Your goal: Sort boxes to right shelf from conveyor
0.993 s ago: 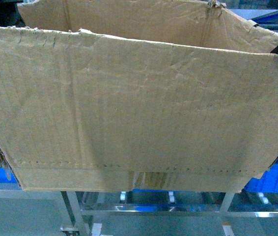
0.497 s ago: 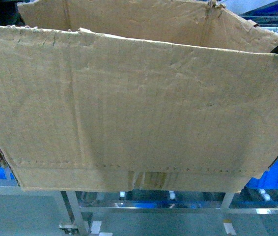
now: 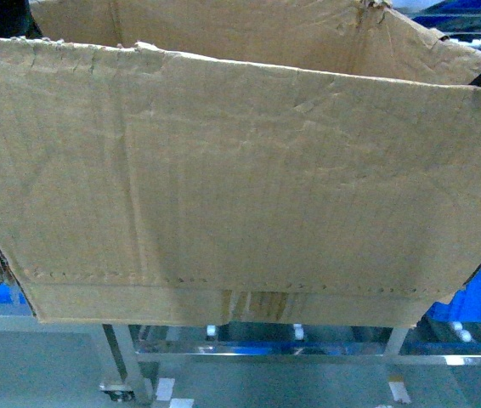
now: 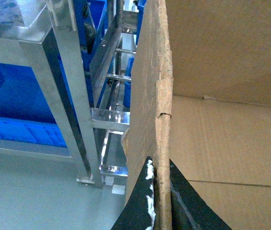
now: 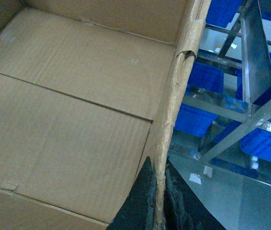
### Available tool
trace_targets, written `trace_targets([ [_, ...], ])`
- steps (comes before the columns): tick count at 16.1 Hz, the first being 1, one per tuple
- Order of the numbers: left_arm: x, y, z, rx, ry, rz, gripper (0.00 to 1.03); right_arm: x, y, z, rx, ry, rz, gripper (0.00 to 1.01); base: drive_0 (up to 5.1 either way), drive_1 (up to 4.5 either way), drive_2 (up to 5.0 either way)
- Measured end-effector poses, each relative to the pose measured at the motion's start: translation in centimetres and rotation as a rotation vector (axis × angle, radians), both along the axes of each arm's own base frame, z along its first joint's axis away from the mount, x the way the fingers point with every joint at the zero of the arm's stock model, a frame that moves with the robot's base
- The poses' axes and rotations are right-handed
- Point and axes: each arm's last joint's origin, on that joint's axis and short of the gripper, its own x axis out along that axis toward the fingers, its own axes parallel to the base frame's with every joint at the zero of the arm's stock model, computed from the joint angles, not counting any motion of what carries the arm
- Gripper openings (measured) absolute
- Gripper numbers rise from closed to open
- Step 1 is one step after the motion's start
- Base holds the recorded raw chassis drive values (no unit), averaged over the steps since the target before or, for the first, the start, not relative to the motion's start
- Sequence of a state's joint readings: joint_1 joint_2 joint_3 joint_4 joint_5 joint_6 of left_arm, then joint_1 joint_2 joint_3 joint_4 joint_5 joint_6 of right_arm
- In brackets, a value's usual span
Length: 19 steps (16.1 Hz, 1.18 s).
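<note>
**Carton in the air, placement still pending**

Steel rack (image 3: 266, 353) with white rollers and blue bins (image 3: 478, 297) fills the background; grey floor below. No green belt in any view now.

- Carton (image 3: 232, 178) takes up nearly the whole head view, open top with ragged edges, perforated line and tape patch near its base. Its base edge sits above the rack rails in the head view, with nothing visibly under it, so I judge it carried, not resting.
- Left gripper (image 4: 157, 201): black jaws pinched either side of the carton's left wall, one inside, one outside. Closed on the cardboard.
- Right gripper (image 5: 158, 201): same clamp on the right wall, one jaw inside, one outside.
- Carton is empty inside, per both wrist views.

Progress, as judged: pickup off the conveyor looks done, carton is facing the rack. Left: get it onto a shelf board, let go with both arms. Can't tell how near the shelf board it is.
</note>
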State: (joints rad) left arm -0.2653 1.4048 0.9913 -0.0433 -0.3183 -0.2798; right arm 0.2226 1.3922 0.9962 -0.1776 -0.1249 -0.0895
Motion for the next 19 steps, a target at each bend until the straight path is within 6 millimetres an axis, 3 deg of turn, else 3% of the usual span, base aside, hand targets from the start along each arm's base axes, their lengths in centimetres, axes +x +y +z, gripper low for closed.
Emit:
trace_targets([
  [19, 0.04, 0.11, -0.11, 0.003, 0.008, 0.005, 0.02, -0.01, 0.03, -0.14, 0.001, 0.011, 0.002, 0.02, 0.0, 0.0, 0.0],
])
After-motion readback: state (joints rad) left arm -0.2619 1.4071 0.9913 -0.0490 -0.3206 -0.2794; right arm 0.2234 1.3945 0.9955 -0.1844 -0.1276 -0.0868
